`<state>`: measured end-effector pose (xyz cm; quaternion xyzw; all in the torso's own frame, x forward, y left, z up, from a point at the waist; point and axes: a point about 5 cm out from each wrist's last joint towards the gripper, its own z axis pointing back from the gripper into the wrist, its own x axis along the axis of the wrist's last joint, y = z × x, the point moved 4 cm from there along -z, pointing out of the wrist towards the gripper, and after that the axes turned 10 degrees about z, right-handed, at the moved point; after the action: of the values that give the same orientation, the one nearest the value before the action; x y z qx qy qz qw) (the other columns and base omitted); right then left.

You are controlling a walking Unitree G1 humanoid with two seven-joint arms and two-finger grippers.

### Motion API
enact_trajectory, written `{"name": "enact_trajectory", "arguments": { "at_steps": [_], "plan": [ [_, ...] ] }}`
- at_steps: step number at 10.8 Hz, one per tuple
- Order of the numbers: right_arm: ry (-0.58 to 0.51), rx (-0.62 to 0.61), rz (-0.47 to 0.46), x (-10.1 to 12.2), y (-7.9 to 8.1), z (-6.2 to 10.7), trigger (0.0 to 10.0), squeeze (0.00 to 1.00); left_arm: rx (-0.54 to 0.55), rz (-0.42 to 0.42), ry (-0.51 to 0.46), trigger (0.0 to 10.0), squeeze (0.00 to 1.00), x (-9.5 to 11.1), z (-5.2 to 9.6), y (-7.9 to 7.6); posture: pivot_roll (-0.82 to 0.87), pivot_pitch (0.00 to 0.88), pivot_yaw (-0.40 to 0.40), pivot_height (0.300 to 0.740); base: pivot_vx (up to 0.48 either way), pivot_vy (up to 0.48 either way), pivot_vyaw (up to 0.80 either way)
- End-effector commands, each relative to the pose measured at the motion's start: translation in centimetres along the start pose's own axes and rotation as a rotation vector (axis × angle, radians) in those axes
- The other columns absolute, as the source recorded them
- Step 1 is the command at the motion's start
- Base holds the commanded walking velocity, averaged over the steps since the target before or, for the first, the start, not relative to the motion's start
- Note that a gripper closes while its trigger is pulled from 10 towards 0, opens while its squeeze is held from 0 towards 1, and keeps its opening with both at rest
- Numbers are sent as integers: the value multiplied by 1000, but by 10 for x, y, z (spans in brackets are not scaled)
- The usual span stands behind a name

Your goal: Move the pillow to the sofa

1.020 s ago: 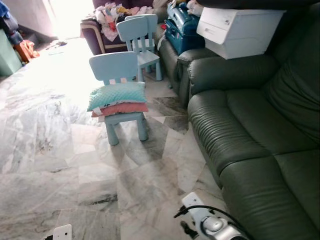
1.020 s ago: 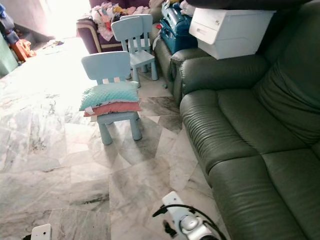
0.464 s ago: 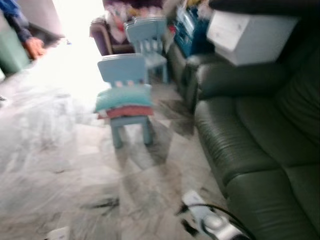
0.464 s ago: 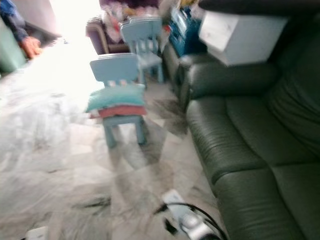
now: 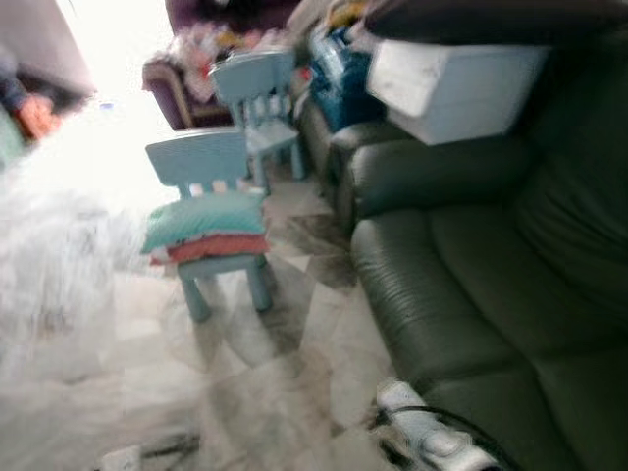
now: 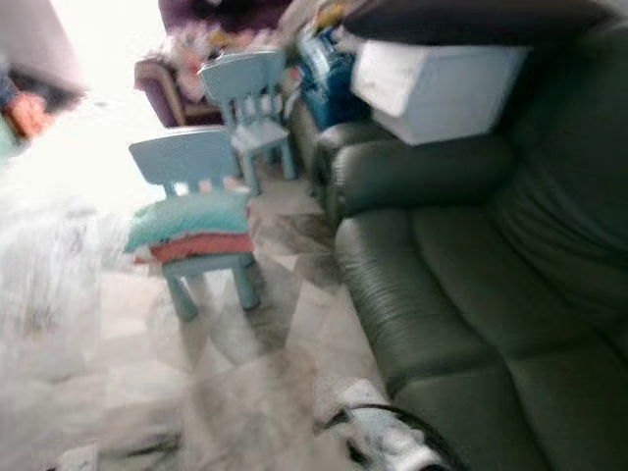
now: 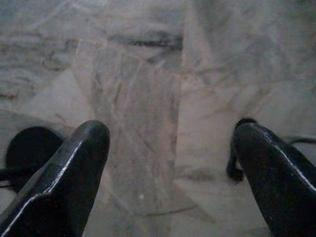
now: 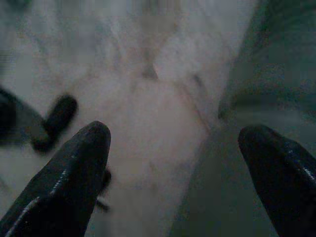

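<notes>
A teal pillow [image 5: 204,218] lies on top of a coral pillow [image 5: 214,247] on the seat of a small light-blue chair [image 5: 201,162], a few steps ahead on the marble floor. The dark green leather sofa [image 5: 471,285] runs along my right side. Both arms hang low. My left gripper [image 7: 173,148] is open above bare floor tiles. My right gripper [image 8: 173,148] is open too, over the floor beside the sofa's base. My right wrist [image 5: 427,442] shows at the bottom of the head view. The picture is blurred.
A second light-blue chair [image 5: 257,93] stands behind the first. A white box [image 5: 451,78] and a blue bag [image 5: 339,74] rest on the sofa's far armrest area. An armchair heaped with clothes [image 5: 196,54] is at the back. Bright light washes out the floor [image 5: 78,255] at left.
The whole picture has shifted left and stays blurred, so the camera is moving; the chair with pillows now sits further left in view. Both arms still hang low.
</notes>
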<state>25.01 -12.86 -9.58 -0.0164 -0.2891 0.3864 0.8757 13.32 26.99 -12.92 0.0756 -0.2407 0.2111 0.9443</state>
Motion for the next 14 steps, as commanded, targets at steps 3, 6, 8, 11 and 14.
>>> {"name": "enact_trajectory", "arguments": {
  "at_steps": [3, 6, 8, 11, 14],
  "plan": [
    [13, -12, 4, -8, -7, 2, 10000, 0, -15, -15, -35, 10000, 0, 14, -2, -5, -75, 0, 52, 740, 428, 0, 0],
    [18, -13, -9, -9, -6, 2, 10000, 0, 12, 41, -8, 10000, 0, 7, -2, -6, -79, 0, 48, 740, 0, 311, 0],
    [16, -10, -9, -7, -2, 1, 10000, 0, 19, 40, -3, 10000, 0, 6, -2, -6, -79, 0, 48, 740, 0, 467, 0],
    [16, -9, -8, -6, 0, 1, 10000, 0, 22, 40, 0, 10000, 0, 5, -2, -5, -80, 0, 48, 740, 0, 466, 0],
    [25, -16, -12, -13, -7, 3, 10000, 0, 29, 36, 4, 10000, 0, 3, -1, -3, -79, 0, 50, 740, 0, 465, 0]
  ]
}}
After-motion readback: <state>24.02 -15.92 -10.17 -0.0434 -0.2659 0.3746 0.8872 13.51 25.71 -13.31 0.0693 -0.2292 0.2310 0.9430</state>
